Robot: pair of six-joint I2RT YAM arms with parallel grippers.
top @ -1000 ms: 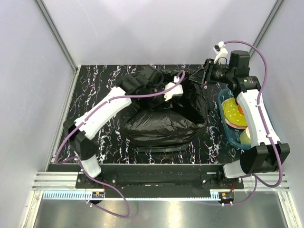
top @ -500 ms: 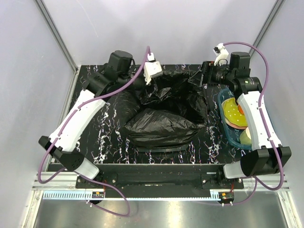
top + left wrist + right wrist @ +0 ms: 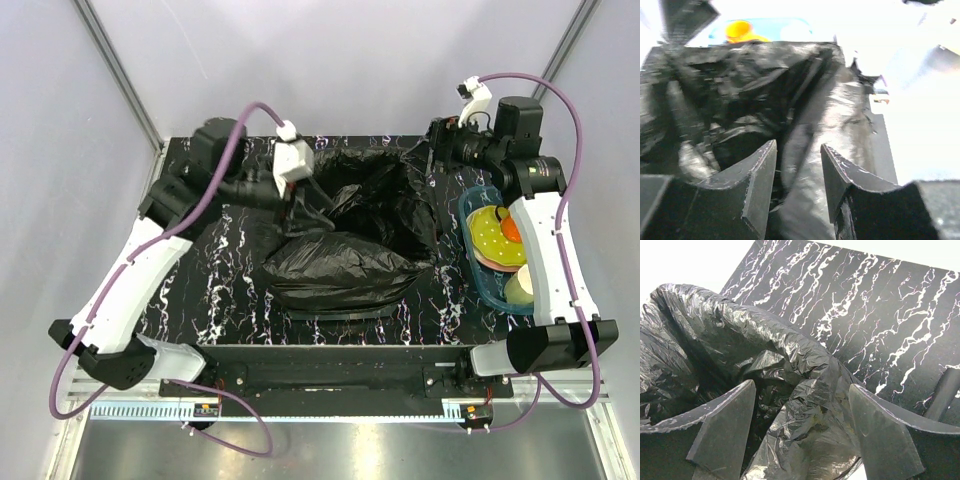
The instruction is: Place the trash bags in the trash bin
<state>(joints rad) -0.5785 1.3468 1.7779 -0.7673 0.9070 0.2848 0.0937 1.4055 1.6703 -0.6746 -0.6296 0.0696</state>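
The left gripper [image 3: 798, 146] is part open above the trash bags [image 3: 345, 262], holding nothing; the right gripper [image 3: 801, 386] is straddling a fold, jaws spread wide.

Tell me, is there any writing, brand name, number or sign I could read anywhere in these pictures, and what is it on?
No text can be read in any view.
trash bag: plain glossy black, no print showing.
blue tray: no lettering visible.
small tag on the front rail: too small to read.
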